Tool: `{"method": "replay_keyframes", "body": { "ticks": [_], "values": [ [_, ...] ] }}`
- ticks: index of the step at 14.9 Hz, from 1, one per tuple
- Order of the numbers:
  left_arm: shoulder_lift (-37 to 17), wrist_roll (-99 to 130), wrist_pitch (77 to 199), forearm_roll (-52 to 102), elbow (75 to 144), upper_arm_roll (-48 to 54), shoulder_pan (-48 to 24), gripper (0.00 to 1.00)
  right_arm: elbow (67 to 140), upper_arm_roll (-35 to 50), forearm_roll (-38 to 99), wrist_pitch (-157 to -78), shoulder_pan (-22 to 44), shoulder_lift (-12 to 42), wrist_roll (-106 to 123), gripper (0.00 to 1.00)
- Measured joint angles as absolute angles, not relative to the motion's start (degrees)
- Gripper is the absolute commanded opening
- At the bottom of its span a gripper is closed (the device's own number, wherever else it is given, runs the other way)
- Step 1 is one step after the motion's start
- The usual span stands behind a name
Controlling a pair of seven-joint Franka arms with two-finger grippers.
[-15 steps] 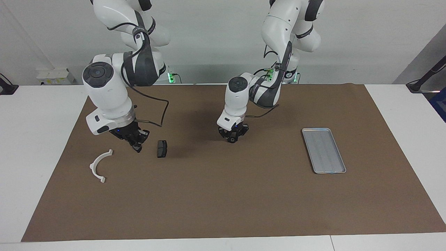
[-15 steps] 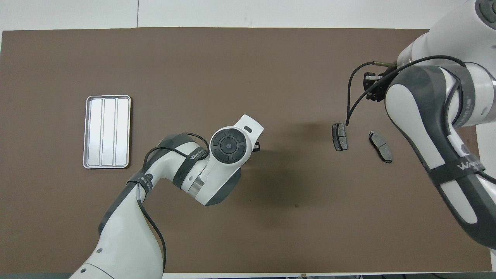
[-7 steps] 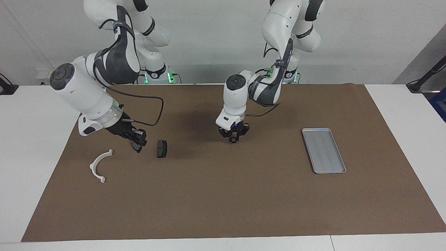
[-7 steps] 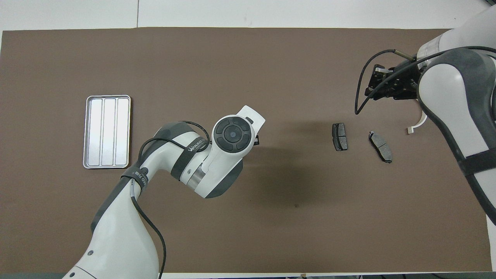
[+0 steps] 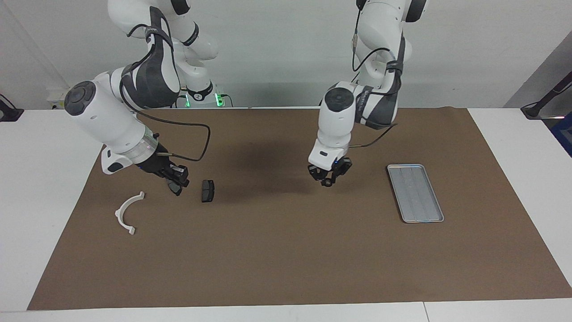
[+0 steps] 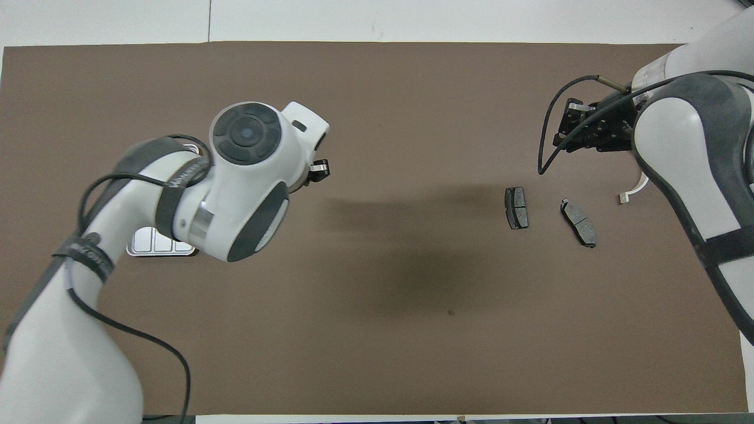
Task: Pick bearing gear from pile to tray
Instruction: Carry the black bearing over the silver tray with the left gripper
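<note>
Facing view: left pincer (image 5: 328, 182) grips a small black ring above the mat (image 5: 286, 250); right pincer (image 5: 177, 188) is partly open.

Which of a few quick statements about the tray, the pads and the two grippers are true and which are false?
1. The tray has nothing in it. True.
2. The left gripper rests inside the tray. False: it is raised over the mat, short of the tray.
3. Two brake pads lie on the mat. True.
4. The white arc is stacked on a pad. False: it lies apart on the mat.
5. The right gripper is over the tray. False: it is raised near the pads, at the right arm's end.
</note>
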State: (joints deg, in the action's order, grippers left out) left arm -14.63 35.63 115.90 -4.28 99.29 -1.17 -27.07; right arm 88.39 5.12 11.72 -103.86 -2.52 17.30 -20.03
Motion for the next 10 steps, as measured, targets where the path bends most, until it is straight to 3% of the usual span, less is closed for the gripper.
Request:
{"method": "replay_keyframes", "body": {
  "ticks": [4,10],
  "values": [
    [-10.2,24.9,112.6,-4.2,99.4,-1.4,-14.4,0.20,88.4,5.9,0.0,-103.9,-0.2,17.3,-18.1,0.00],
    [-9.8,5.3,111.8,-3.2,100.8,-1.5,1.1,0.18,88.5,6.0,-13.1,-103.9,5.0,17.1,-14.0,0.00]
  ]
}}
